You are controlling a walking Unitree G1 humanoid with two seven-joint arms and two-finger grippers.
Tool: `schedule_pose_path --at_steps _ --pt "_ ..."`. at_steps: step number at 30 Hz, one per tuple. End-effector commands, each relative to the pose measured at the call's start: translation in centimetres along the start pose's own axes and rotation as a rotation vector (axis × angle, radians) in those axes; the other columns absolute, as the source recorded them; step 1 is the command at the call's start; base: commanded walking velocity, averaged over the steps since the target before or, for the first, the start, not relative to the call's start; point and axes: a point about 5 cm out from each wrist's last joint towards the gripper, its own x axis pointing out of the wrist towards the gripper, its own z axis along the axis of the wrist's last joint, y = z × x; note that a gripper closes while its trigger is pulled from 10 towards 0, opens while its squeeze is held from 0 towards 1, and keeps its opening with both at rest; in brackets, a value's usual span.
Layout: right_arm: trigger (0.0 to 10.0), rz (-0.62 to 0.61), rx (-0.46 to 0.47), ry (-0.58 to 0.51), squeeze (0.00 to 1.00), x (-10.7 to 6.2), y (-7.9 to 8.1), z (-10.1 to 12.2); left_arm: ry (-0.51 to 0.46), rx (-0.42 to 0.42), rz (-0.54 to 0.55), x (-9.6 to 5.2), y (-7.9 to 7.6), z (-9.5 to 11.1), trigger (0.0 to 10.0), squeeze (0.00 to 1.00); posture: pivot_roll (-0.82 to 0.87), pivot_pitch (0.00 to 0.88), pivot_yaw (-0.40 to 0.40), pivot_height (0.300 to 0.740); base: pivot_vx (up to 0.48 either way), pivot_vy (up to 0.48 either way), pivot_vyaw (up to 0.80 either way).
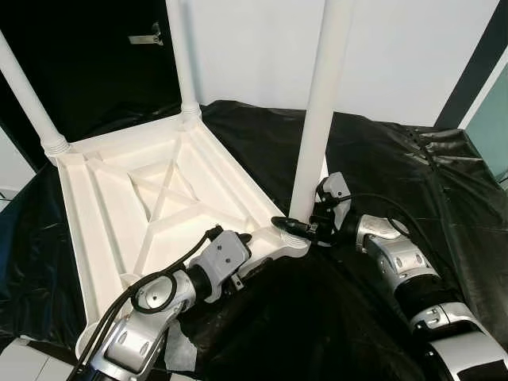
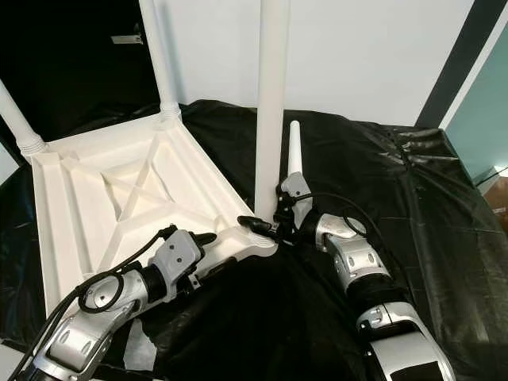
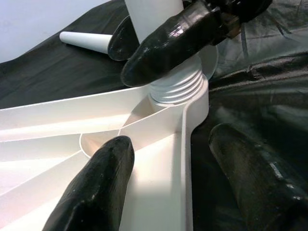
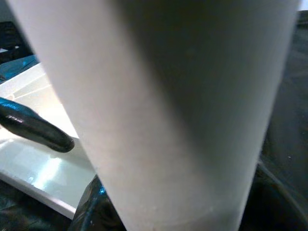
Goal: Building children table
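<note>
Tabletop (image 1: pixel 151 198) lies upside down on black sheet (image 1: pixel 397 167), ribbed underside up. Two legs (image 1: pixel 181 55) stand screwed in at the far corners. Third leg (image 1: pixel 317 119) stands upright in the near right corner socket, threaded collar (image 3: pixel 175 89) partly seated. Fourth leg (image 2: pixel 294 147) lies loose on the sheet just behind the right arm.

Right gripper (image 1: pixel 305 228) pinches the third leg low down, just above the collar, one finger either side. Left gripper (image 1: pixel 238 238) sits at the tabletop's near edge beside that corner; its fingers (image 3: pixel 101 183) are spread, straddling the rim, not clamped.

Handling judgement: hollow white plastic, light, stiff, smooth and likely slippery under hard fingertips. The leg is long, so a low grip near the collar keeps it from tipping while turning; grabbing high would lever it off axis. The tabletop is light enough to spin or slide on the sheet, so brace it on the rim or a rib near the socket. Cross-threading looks like the main risk.
</note>
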Motion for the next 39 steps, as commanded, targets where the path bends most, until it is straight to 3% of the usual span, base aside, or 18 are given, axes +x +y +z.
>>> schedule_pose_path --at_steps 1,3,4,8,10,16,25,31,39 --pt "5.0 -0.049 -0.010 0.039 0.00 0.1 0.0 -0.5 0.000 -0.003 -0.050 0.0 -0.2 0.0 10.0 0.00 0.05 0.000 -0.044 0.740 0.000 0.000 0.00" --pt "5.0 -0.085 -0.022 0.055 0.00 0.1 0.0 -0.7 0.001 -0.004 -0.050 -0.1 -0.2 0.0 10.0 0.00 0.05 0.000 -0.044 0.740 0.000 0.000 0.00" --pt "10.0 -0.117 -0.017 0.060 0.00 0.1 0.2 -0.9 0.001 -0.004 -0.050 -0.1 -0.1 0.0 10.0 0.00 0.05 0.000 -0.042 0.740 0.000 0.000 0.00" --pt "10.0 -0.231 0.038 0.044 0.00 0.3 1.1 -1.1 0.002 -0.003 -0.049 -0.3 0.1 0.0 10.0 0.00 0.04 0.000 -0.033 0.740 0.000 0.000 0.00" --pt "10.0 -0.231 0.038 0.044 0.00 0.3 1.1 -1.1 0.002 -0.003 -0.049 -0.3 0.1 0.0 10.0 0.00 0.04 0.000 -0.033 0.740 0.000 0.000 0.00" --pt "10.0 -0.464 0.128 0.024 0.00 0.9 2.6 -1.1 -0.004 -0.006 -0.071 -0.2 -0.2 0.2 10.0 0.00 0.02 0.000 -0.027 0.740 0.000 0.000 0.00" --pt "10.0 -0.678 0.201 -0.015 0.00 1.6 4.1 -0.7 -0.014 -0.006 -0.084 0.2 -0.3 0.4 10.0 0.00 0.02 0.000 -0.033 0.740 0.000 0.000 0.00" --pt "10.0 -0.686 0.228 -0.056 0.00 2.2 5.3 0.3 -0.020 -0.010 -0.088 0.5 -0.4 0.5 10.0 0.00 0.02 0.000 -0.034 0.740 0.000 0.000 0.00" --pt "10.0 -0.670 0.233 -0.091 0.02 1.8 5.5 0.9 -0.019 -0.004 -0.083 0.7 -0.4 0.6 10.0 0.00 0.02 0.000 -0.045 0.740 0.000 0.000 0.00"
